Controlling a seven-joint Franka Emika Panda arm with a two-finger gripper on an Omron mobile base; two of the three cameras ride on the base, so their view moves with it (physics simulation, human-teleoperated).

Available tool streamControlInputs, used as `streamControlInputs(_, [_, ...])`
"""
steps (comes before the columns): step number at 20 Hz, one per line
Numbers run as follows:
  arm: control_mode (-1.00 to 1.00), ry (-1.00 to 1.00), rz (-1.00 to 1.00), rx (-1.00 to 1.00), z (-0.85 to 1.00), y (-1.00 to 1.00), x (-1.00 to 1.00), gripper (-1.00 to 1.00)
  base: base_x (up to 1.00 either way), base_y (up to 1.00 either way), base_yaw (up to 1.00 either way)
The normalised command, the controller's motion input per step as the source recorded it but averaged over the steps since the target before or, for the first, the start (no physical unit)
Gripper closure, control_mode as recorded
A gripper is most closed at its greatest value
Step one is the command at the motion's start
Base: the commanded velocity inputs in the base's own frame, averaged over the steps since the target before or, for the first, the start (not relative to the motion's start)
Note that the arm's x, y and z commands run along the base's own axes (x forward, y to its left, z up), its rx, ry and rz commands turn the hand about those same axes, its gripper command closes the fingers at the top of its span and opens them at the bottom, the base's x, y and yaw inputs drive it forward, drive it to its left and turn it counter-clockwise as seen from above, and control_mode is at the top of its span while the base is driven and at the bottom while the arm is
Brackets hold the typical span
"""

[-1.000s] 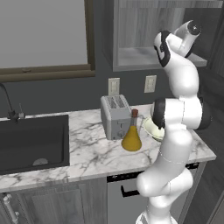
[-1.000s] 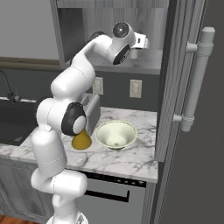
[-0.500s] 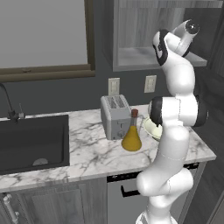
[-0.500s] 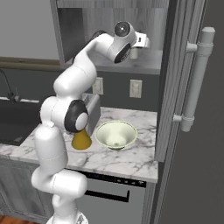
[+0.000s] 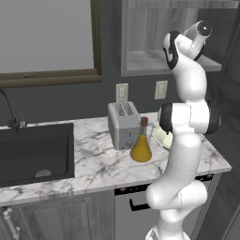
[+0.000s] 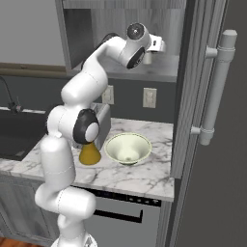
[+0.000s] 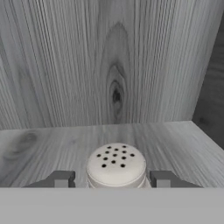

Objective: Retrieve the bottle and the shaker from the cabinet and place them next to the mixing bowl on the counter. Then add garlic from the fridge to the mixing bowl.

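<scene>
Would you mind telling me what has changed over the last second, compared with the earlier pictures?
Little has visibly moved: the arm holds nearly the same pose, reaching into the cabinet. In the hand view, the end effector straddles the shaker on the shelf, a fingertip on each side; whether the pads touch it cannot be told. The bottle, mixing bowl and toaster stayed put on the counter.

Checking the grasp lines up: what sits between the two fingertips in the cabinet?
The shaker, standing upright on the cabinet shelf, sits between the gripper fingertips in the hand view. A sliver of gap shows on each side.
</scene>
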Motion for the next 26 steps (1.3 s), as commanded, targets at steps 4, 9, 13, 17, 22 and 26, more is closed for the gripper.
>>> streamControlInputs(4, [-1.0, 0.0, 0.0, 0.0, 0.0, 0.0, 0.0, 1.0, 0.0, 0.0, 0.0])
streamControlInputs(9, [-1.0, 0.0, 0.0, 0.0, 0.0, 0.0, 0.0, 1.0, 0.0, 0.0, 0.0])
streamControlInputs(13, [-1.0, -0.02, 0.0, 0.0, 0.0, 0.0, -0.08, 1.0, 0.0, 0.0, 0.0])
streamControlInputs(17, [-1.0, 0.0, 0.0, 0.0, 0.0, 0.01, -0.5, 1.0, 0.0, 0.0, 0.0])
streamControlInputs(22, [-1.0, 0.0, -0.02, 0.0, 0.0, 0.07, -0.82, 1.0, 0.0, 0.0, 0.0])
streamControlInputs(26, [-1.0, -0.03, -0.04, 0.0, 0.0, 0.31, -0.97, 1.0, 0.0, 0.0, 0.0])
